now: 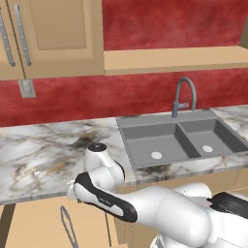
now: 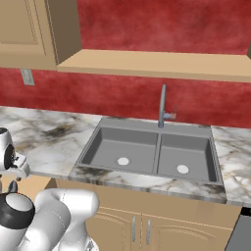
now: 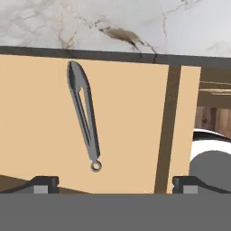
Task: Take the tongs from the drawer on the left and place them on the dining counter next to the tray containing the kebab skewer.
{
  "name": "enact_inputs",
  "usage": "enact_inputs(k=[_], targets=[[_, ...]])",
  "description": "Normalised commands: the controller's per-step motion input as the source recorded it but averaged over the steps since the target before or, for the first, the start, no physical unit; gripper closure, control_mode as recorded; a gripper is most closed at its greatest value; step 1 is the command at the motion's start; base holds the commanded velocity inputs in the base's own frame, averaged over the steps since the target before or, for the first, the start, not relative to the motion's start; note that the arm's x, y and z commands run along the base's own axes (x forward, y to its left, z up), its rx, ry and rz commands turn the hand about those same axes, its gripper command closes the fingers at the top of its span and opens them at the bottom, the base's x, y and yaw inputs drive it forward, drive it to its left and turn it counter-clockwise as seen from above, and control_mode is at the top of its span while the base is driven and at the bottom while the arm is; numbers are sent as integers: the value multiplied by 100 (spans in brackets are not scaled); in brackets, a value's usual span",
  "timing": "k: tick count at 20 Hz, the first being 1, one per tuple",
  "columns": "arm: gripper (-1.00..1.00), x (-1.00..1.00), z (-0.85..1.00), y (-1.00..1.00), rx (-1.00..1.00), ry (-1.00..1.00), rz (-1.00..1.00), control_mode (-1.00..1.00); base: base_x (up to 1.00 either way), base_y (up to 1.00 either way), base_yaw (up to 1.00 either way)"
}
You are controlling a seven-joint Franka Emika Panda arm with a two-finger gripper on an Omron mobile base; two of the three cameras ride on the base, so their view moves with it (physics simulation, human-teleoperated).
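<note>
Gripper (image 3: pixel 115 185) is hanging open-jawed over the open drawer (image 3: pixel 131 135), tongs (image 3: pixel 83 113) lying flat and ungrasped on the drawer floor below the marble worktop (image 1: pixel 43 155), so grasp, carry and placing are all remaining.

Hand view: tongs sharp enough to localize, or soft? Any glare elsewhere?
Hand view: the tongs are crisp-edged against the drawer floor, evenly lit, almost no shadow; pincer tips are clear. Left base view: flat light, tongs thin and slightly jagged. Right base view: no glare on the sink, only soft shading.
</note>
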Motion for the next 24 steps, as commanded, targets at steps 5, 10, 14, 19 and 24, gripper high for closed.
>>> enact_inputs(k=[5, 10, 14, 19, 24], targets=[[-100, 0, -33, 33, 0, 0, 0, -100, 0, 0, 0], [-100, 0, -17, 22, 0, 5, 0, -100, 0, 0, 0], [-100, 0, -32, 24, 0, 5, 0, -100, 0, 0, 0], [-100, 5, -32, 22, 0, 4, 0, -100, 0, 0, 0], [-100, 14, -12, 4, -1, 0, 0, -100, 0, 0, 0]])
